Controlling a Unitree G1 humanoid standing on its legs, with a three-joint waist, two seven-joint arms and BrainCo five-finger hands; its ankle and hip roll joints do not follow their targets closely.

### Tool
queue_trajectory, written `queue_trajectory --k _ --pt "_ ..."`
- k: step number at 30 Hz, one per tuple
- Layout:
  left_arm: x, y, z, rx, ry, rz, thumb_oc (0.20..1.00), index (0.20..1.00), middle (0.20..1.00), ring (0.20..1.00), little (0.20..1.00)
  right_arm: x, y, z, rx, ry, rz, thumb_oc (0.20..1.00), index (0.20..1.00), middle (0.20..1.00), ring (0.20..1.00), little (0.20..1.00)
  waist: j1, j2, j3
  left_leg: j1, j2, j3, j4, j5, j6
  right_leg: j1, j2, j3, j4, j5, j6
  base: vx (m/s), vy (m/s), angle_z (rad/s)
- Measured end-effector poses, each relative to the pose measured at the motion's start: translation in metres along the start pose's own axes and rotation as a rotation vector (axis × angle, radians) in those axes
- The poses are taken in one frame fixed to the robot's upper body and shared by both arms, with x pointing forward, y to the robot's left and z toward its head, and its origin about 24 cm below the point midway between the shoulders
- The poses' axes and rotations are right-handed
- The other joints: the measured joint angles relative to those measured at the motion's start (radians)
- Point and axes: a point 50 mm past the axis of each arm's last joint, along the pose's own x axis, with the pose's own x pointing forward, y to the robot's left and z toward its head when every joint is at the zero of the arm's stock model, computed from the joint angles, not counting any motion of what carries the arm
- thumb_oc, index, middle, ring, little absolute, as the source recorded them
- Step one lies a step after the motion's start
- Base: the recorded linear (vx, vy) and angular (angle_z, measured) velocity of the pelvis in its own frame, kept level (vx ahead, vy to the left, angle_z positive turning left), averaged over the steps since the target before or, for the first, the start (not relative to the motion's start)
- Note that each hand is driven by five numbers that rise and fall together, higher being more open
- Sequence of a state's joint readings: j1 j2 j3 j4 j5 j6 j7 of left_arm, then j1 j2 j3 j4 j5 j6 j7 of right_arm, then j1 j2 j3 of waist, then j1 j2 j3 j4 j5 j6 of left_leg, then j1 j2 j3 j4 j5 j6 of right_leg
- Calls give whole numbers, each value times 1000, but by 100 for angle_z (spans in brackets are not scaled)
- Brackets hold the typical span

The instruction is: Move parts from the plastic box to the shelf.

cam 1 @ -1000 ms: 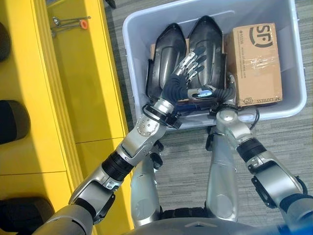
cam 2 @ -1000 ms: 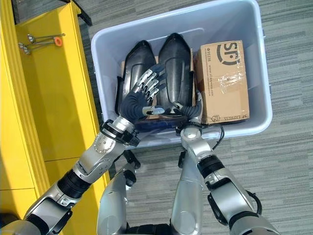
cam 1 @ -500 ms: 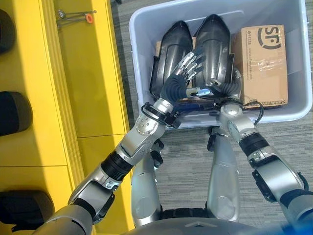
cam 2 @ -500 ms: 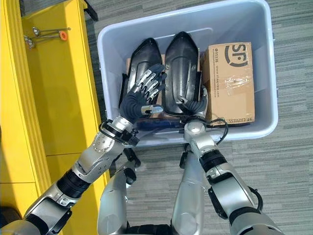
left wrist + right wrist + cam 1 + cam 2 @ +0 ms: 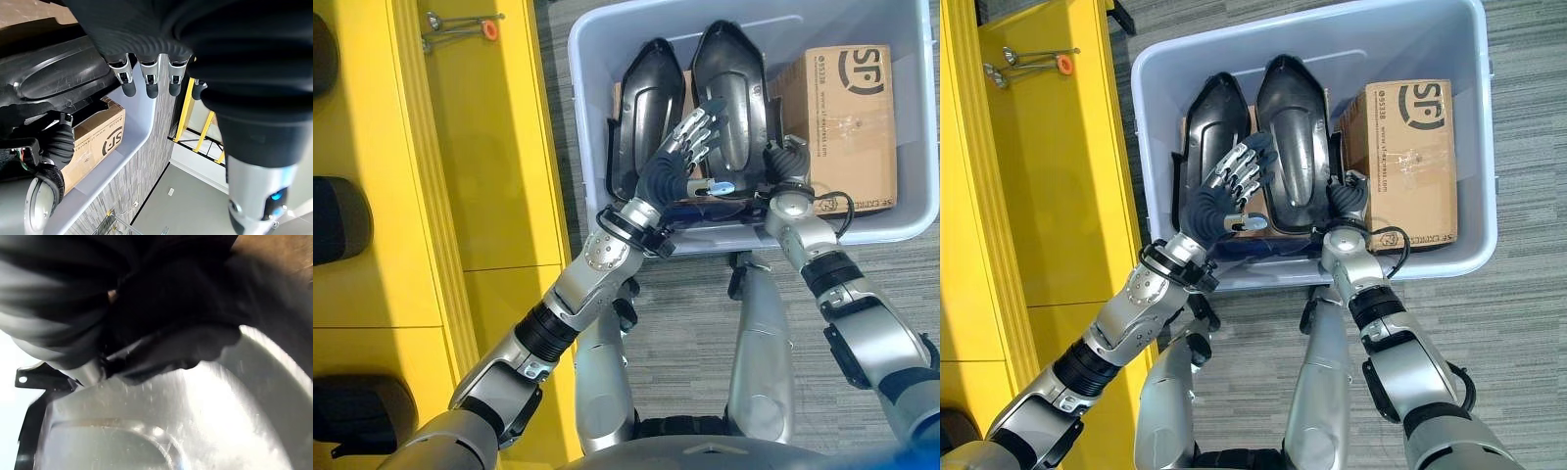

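The pick-up step is judged in hand: the left hand (image 5: 683,157) is held spread over the two black parts (image 5: 729,78) lying in the plastic box (image 5: 587,59), the right hand (image 5: 784,162) is sunk beside them, its fingers' state untellable, and a firm two-sided hold is called for before any carry to the yellow shelf (image 5: 480,147).

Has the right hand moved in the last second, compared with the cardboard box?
Yes. The right hand went deeper into the plastic box, away from its near wall, along the side of the cardboard box.
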State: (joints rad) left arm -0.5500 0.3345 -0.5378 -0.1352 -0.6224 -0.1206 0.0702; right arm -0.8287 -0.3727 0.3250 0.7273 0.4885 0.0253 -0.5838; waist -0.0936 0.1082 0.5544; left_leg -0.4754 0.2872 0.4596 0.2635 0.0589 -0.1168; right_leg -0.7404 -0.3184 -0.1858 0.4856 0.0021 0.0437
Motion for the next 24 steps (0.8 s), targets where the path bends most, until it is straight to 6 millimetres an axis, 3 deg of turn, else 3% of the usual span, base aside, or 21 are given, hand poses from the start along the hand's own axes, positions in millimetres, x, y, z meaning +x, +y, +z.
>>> queue_trajectory --k 9,19,24 --pt "0 0 0 -23 3 -8 1000 1000 1000 1000 1000 0 -1 -4 -6 7 -3 200 200 200 200 200 1 0 0 7 1 -1 0 3 0 7 -1 -1 6 -1 -2 -1 1 0" --pt "-6 4 -5 -31 23 7 1000 1000 1000 1000 1000 -7 -4 -34 61 93 -43 200 200 200 200 200 2 2 -2 102 -2 -1 -19 5 3 99 1 -3 0 -6 -1 1 12 1" --pt "-11 11 -8 -15 34 123 1000 1000 1000 1000 1000 -18 -2 -49 89 104 -73 200 200 200 200 200 -1 4 -2 150 -11 2 -44 11 3 138 3 1 -9 -11 1 4 16 -1"
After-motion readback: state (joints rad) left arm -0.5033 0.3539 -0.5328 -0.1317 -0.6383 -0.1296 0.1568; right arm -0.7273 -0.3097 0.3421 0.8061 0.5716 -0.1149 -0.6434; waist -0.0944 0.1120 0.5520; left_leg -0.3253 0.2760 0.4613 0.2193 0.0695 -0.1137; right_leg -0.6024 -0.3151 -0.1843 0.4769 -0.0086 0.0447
